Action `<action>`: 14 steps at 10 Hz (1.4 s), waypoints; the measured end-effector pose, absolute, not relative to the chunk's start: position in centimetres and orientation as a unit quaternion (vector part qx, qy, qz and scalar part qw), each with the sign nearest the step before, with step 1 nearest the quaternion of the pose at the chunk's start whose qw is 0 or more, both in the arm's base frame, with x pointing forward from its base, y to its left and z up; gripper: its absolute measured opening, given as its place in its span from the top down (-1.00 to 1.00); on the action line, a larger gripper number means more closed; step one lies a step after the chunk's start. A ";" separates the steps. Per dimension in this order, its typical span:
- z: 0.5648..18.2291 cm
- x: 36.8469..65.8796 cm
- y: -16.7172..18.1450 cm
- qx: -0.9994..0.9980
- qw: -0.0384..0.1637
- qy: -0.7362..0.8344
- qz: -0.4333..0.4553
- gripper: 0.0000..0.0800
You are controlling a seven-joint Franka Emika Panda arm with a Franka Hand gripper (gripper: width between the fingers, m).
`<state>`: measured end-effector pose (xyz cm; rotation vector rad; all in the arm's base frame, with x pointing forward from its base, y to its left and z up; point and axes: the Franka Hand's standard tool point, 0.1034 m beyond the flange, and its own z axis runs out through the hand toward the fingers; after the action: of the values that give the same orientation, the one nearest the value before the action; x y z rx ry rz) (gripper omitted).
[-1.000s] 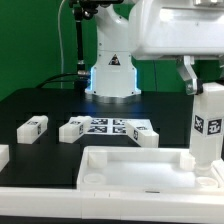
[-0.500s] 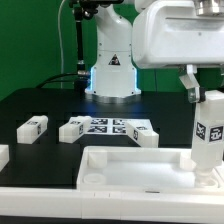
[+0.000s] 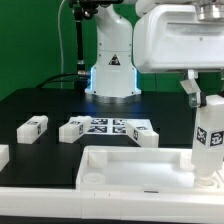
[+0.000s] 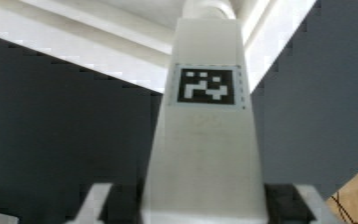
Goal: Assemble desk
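The white desk tabletop (image 3: 120,170) with its raised rim lies at the front of the black table. My gripper (image 3: 197,88) is shut on a white square-section leg (image 3: 209,140) with a marker tag and holds it upright at the tabletop's corner on the exterior view's right. The leg's lower end is at the rim; whether it sits in the socket is hidden. In the wrist view the leg (image 4: 206,120) runs up between my fingers (image 4: 112,205). Other loose legs lie on the table: one (image 3: 32,126) at the left, one (image 3: 72,129) and one (image 3: 146,139) beside the marker board.
The marker board (image 3: 112,127) lies flat at mid-table. The robot base (image 3: 112,75) stands behind it. A small white part (image 3: 3,154) shows at the exterior view's left edge. A green wall is behind.
My gripper with the leg has moved a little toward the exterior view's right and downward, so the leg stands lower at the tabletop's corner.
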<state>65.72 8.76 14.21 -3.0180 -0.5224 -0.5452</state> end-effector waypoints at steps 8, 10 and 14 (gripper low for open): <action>13.3 65.9 9.5 -0.966 0.016 -0.177 -0.188 0.26; 13.3 65.9 9.6 -0.966 0.016 -0.177 -0.190 0.26; 13.3 65.9 9.5 -0.966 0.016 -0.177 -0.190 -0.54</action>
<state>65.93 9.53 13.29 -3.0027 -0.5500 -0.5900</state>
